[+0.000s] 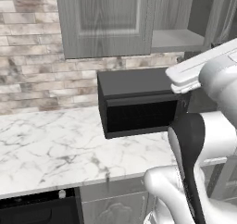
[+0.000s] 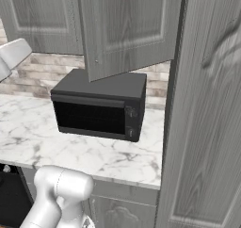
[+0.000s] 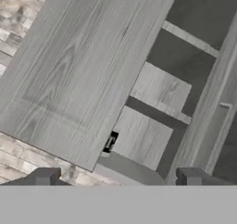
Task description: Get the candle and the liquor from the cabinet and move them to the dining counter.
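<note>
You are facing the grey wood-grain wall cabinet (image 1: 172, 19) with its tall panelled door (image 2: 127, 29) swung out over the black microwave box (image 2: 99, 104) on the marble worktop (image 1: 51, 146), so the inner shelf (image 1: 178, 39) lies exposed. Your gripper (image 3: 115, 177) is standing wide open, holding nothing. Candle and liquor: I cannot tell where they are; the visible shelf looks bare.

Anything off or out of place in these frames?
Nothing spilled, tipped or damaged. The cabinet has a door swung out above the microwave, which sits square on the marble worktop. The gripper is open, holding nothing, pointed at the cabinet's shelves. No candle or bottle can be made out there.
</note>
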You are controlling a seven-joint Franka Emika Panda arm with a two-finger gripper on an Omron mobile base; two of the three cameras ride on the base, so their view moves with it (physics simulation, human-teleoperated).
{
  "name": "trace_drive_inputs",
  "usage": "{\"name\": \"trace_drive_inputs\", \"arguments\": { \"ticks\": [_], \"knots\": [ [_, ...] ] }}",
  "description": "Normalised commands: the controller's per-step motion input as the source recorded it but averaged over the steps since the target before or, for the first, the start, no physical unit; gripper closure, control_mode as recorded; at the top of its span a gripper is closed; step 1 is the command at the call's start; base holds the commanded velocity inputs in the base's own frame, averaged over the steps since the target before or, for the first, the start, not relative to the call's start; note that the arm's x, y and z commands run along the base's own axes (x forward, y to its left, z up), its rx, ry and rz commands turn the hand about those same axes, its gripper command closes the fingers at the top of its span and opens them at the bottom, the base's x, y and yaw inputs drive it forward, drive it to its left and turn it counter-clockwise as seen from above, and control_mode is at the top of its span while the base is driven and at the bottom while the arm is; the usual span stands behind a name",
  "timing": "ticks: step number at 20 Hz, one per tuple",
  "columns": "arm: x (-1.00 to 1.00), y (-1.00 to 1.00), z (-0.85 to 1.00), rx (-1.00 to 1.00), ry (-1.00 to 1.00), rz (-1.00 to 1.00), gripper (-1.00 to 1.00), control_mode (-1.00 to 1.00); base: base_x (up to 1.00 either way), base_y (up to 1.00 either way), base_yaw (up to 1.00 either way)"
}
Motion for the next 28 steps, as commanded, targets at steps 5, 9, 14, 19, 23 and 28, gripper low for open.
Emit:
{"name": "trace_drive_inputs", "arguments": {
  "ticks": [5,9,14,19,23,28],
  "knots": [
    [0.37,0.4,-0.03,-0.31,0.17,-0.22,-1.0,-1.0,0.0,0.0,0.0],
    [0.45,-0.01,-0.14,-0.23,0.21,-0.2,-1.0,-1.0,0.0,0.0,0.0],
    [0.54,-0.19,-0.24,-0.2,0.18,-0.12,-1.0,-1.0,0.0,0.0,0.0],
    [0.47,-0.35,-0.19,-0.15,0.1,-0.06,-1.0,-1.0,0.0,0.0,0.0],
    [0.39,-0.43,-0.16,-0.13,0.12,-0.06,-1.0,-1.0,0.0,0.0,0.0],
    [0.33,-0.46,-0.19,-0.1,0.1,-0.06,-1.0,-1.0,0.0,0.0,0.0]
  ]
}}
